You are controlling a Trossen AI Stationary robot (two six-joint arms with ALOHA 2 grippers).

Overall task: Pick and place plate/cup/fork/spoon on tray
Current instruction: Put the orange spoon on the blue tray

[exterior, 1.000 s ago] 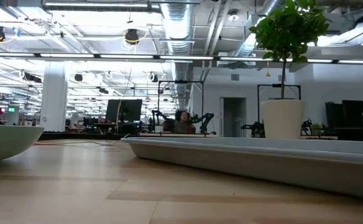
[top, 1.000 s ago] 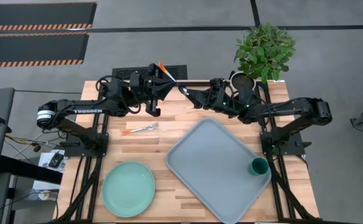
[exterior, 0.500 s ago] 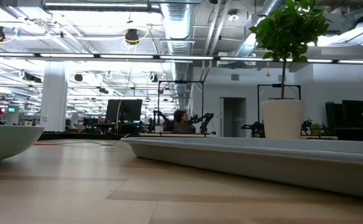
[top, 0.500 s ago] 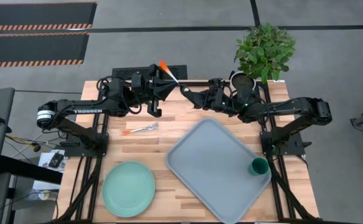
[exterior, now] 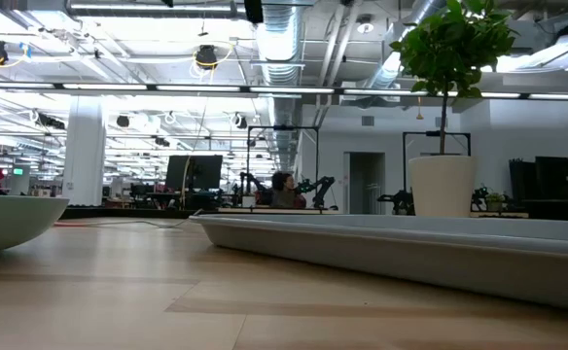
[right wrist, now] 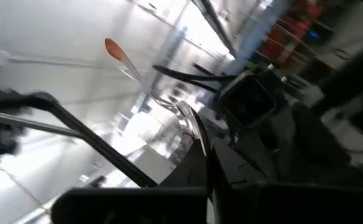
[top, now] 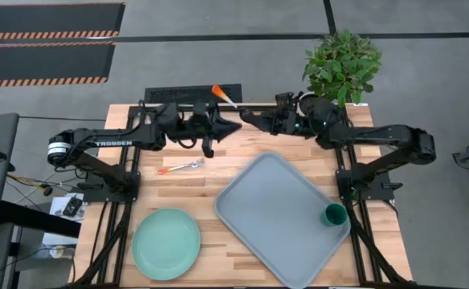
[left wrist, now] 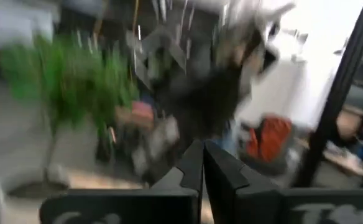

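Note:
My right gripper (top: 245, 115) is high over the table's far edge, shut on the spoon (top: 225, 98), whose orange handle end (right wrist: 112, 46) sticks out past the fingers. My left gripper (top: 238, 127) is just beside it, shut; the left wrist view shows nothing between its fingers (left wrist: 194, 168). The fork (top: 182, 167) lies flat on the wood, left of the tray (top: 275, 201). The cup (top: 334, 215) stands upright in the tray's right corner. The plate (top: 166, 243) rests on the table near the front left. My right gripper pinches the spoon between its two fingers at the head end of the silver shaft (right wrist: 184, 117). The handle slants away from the fingers, up and toward the far left. The spoon is lifted clear of the table.
A potted plant (top: 343, 64) stands at the table's far right corner, close behind my right arm. The low view shows only the plate's rim (exterior: 12, 219), the tray's wall (exterior: 410, 243) and the white pot (exterior: 443, 185). Bare wood lies between the fork and the plate.
My right gripper has shut on the spoon and drawn slightly toward the far right. My left gripper, still shut, has moved toward the table's right and a little nearer, away from the handle. The spoon has shifted slightly toward the far right, still in the air.

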